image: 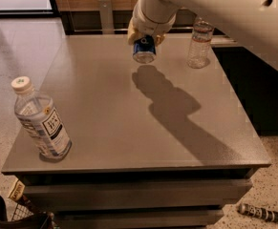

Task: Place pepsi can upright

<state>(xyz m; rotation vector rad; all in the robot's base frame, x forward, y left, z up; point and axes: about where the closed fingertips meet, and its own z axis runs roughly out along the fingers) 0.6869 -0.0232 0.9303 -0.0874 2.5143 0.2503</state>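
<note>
The pepsi can (144,49) is small and blue with a silver end facing the camera. It hangs tilted in the air above the far middle of the grey table (129,123). My gripper (145,38) is shut on the pepsi can from above, its yellowish fingers (132,33) on either side of it. The white arm comes in from the upper right. The can's shadow lies on the table just below and in front of it.
A clear water bottle (40,119) with a white cap stands at the table's front left corner. A second clear bottle (199,43) stands at the far right. A basket (14,213) and a small dark object (261,213) lie on the floor in front.
</note>
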